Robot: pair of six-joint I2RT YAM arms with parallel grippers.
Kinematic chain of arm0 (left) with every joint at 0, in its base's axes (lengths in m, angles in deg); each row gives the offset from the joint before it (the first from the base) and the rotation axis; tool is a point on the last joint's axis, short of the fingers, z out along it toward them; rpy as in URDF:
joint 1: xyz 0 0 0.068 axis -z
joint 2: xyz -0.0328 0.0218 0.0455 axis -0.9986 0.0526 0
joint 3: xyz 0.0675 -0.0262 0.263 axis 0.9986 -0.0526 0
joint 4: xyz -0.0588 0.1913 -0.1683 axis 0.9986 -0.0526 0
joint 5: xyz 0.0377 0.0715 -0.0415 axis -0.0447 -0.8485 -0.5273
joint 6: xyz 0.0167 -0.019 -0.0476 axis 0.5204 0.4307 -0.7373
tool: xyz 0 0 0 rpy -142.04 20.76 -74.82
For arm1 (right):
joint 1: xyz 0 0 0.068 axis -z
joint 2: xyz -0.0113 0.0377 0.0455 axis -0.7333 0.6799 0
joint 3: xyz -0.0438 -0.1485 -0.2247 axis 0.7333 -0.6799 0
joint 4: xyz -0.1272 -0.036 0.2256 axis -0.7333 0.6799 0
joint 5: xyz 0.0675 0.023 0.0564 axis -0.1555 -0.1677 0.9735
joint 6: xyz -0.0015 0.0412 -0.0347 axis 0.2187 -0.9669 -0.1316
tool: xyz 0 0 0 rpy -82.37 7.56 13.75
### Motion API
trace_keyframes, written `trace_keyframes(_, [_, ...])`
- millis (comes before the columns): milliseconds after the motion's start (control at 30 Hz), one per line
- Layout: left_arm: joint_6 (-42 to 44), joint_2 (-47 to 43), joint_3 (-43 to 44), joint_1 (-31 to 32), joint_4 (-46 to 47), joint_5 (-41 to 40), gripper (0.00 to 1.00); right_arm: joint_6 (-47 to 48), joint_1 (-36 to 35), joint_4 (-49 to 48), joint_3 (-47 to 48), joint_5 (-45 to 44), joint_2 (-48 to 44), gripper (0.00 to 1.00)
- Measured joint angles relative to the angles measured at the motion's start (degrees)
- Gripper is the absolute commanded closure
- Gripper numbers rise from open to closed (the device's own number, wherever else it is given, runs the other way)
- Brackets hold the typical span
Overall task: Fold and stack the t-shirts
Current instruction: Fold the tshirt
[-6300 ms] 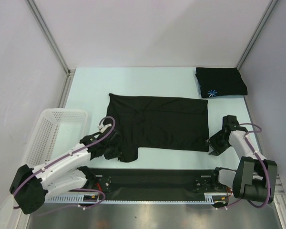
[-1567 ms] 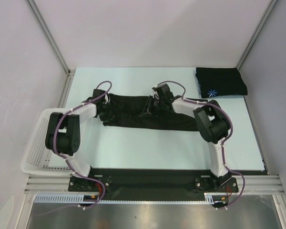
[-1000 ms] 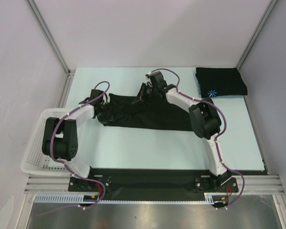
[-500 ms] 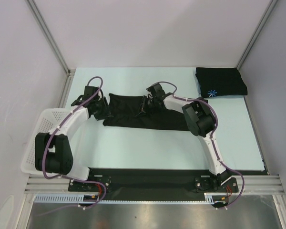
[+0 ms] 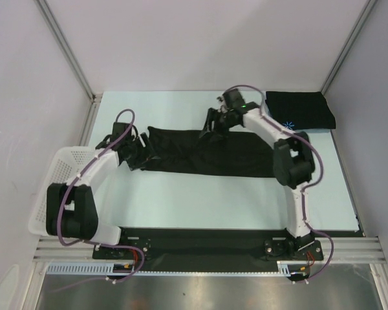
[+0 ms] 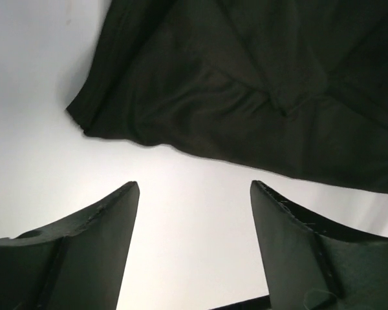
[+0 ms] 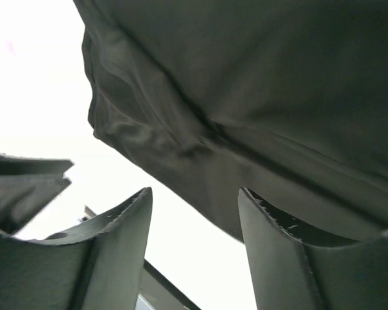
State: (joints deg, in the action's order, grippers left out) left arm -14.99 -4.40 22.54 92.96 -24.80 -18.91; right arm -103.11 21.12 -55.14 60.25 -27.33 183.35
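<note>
Both grippers stood open at the edges of the strip-folded t-shirt; neither held cloth.
Top view: the black shirt lay as a long band across the middle of the table, running from 9 to 3 o'clock. The left gripper sat at the band's 9 o'clock end, jaws wide with bare table between them; in its wrist view the rumpled shirt edge lay just beyond the fingertips at 12 o'clock, not touching. The right gripper sat at the band's 12 o'clock edge, left of centre, jaws apart, with the shirt's hem just past its tips and nothing pinched. A second folded t-shirt, starburst logo showing, lay in the table's 1 o'clock corner, almost touching the band. The white basket stood at 8 o'clock.
</note>
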Motion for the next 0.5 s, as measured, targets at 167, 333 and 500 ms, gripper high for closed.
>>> trace_keyframes(167, [6.1,13.6,16.3,-0.1,-3.2,1.4,0.21,6.9,11.1,3.9,-12.8,-2.1,-17.0,0.37])
trace_keyframes(333, [9.6,26.6,33.4,-0.4,-4.8,-2.2,0.31,11.3,23.2,7.8,-25.4,-4.0,-28.9,0.37])
trace_keyframes(500, [12.4,38.2,46.4,-0.7,-6.8,-5.5,0.38,13.7,27.1,10.7,-32.2,-4.1,-32.2,0.37])
